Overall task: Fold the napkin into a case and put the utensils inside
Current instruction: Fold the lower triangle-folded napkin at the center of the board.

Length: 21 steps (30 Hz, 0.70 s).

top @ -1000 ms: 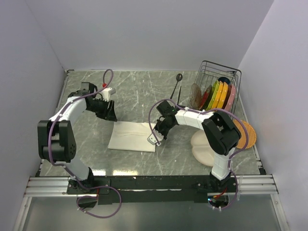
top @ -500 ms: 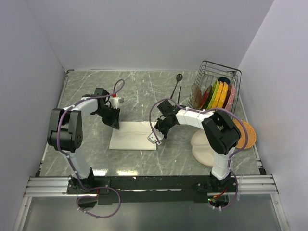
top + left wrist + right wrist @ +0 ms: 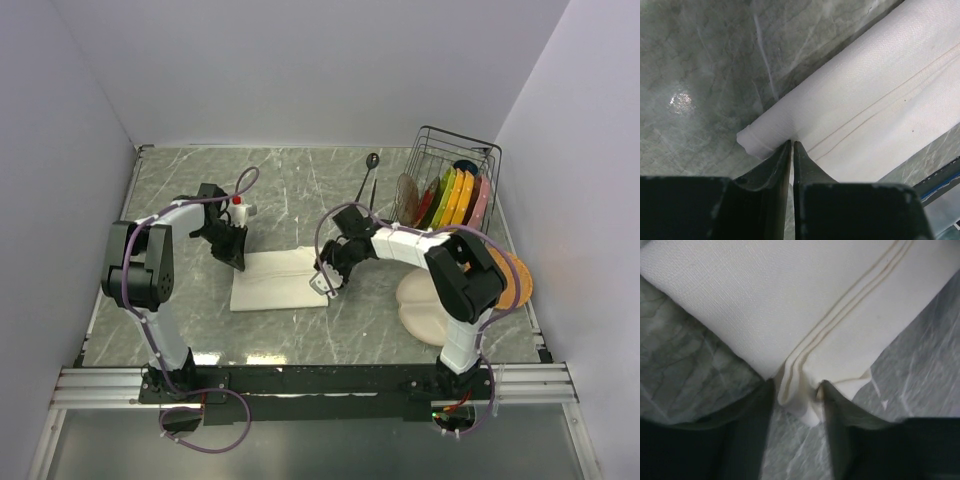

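The napkin (image 3: 275, 280) lies folded into a flat cream rectangle between the arms. My left gripper (image 3: 238, 262) is at its far left edge; the left wrist view shows the jaws (image 3: 791, 142) pinched together on the folded edge of the napkin (image 3: 875, 90). My right gripper (image 3: 325, 285) is at the cloth's right end. In the right wrist view its fingers (image 3: 797, 384) stand apart, with a bunched corner of the napkin (image 3: 765, 300) lying loose between them. The dark utensils (image 3: 366, 183) lie on the table at the back, left of the rack.
A wire dish rack (image 3: 478, 148) with colourful plates (image 3: 455, 195) stands at the back right. A beige plate (image 3: 425, 300) and an orange plate (image 3: 515, 275) lie near the right arm. Walls close in the table on three sides.
My left arm swung in to the napkin's far left edge and its jaws closed there. My right gripper opened and let go of the napkin's right end.
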### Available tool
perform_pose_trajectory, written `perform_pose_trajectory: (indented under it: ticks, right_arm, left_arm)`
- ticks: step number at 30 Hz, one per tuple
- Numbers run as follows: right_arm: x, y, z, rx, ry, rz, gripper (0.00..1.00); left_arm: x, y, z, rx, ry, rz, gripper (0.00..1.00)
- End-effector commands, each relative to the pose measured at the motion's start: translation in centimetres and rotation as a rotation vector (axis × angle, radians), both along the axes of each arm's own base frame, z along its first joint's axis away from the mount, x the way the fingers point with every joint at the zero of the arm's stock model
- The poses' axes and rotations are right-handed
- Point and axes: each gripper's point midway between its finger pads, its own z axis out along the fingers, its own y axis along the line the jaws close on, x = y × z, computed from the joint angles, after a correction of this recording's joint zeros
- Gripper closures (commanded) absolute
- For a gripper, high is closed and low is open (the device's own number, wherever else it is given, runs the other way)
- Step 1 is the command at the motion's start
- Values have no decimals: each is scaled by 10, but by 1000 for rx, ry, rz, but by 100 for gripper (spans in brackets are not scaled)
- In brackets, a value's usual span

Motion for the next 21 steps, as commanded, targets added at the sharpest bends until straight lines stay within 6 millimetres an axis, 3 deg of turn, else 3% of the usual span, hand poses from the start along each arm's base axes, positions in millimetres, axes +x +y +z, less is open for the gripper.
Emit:
perform_pose_trajectory:
  ticks: [1,8,11,13,14,16,17,18,19,20,21]
  right_arm:
    - [-1,-11,29,25,-8,-48,27]
    - [-10,-7,80,129,92,-140,24]
    - [-1,2,120,210,195,-278,26]
    - [4,3,132,235,307,-404,27]
    - [14,7,149,275,326,-453,28]
    - [22,9,151,286,488,-619,29]
    - [36,14,169,327,509,-680,32]
    - [41,19,158,312,650,-819,34]
    - [50,22,159,318,697,-894,37]
    - [67,26,177,358,712,-964,41]
    - [75,31,162,335,825,-1085,41]
  left_arm:
    - [-11,8,-14,64,60,3,86]
    - [-11,6,-14,52,56,10,87]
    - [-12,6,-13,52,53,10,88]
    - [-13,6,-14,53,53,10,87]
    - [-13,6,-14,55,52,9,88]
    - [-13,6,-15,55,54,9,88]
    - [-13,6,-15,53,53,10,88]
    - [-13,5,-15,50,55,8,88]
    - [-13,5,-15,50,58,11,88]
    - [-13,4,-15,50,55,9,88]
    - [-13,4,-15,50,54,7,88]
